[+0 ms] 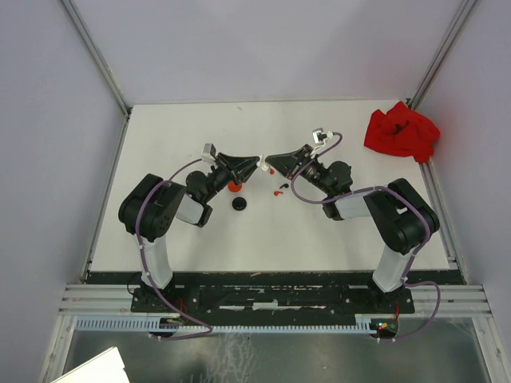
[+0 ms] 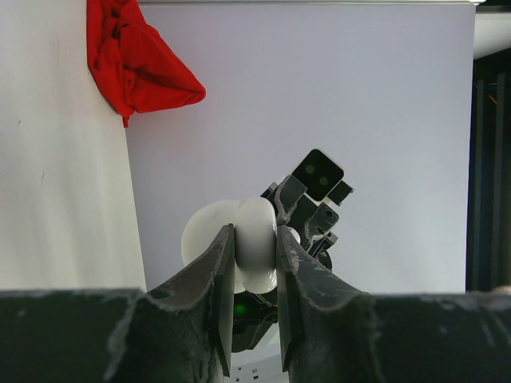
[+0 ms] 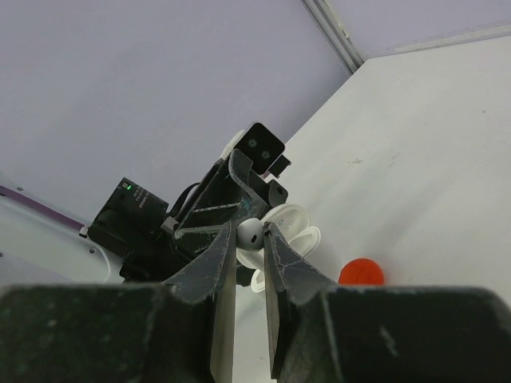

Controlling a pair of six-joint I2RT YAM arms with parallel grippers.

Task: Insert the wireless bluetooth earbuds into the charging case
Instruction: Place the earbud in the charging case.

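Observation:
My left gripper (image 1: 254, 164) is shut on a white charging case (image 2: 255, 239), held up off the table with its lid open (image 3: 294, 227). Tip to tip with it, my right gripper (image 1: 272, 163) is shut on a white earbud (image 3: 251, 232), right at the case's open mouth. In the left wrist view the case fills the gap between the jaws and the right gripper (image 2: 307, 209) shows just behind it. A small red earbud (image 1: 281, 186) and a black one (image 1: 277, 194) lie on the table below the right gripper.
A round red case (image 1: 233, 187) and a round black case (image 1: 239, 204) sit on the white table under the left gripper. A crumpled red cloth (image 1: 402, 132) lies at the far right corner. Walls enclose the table on three sides.

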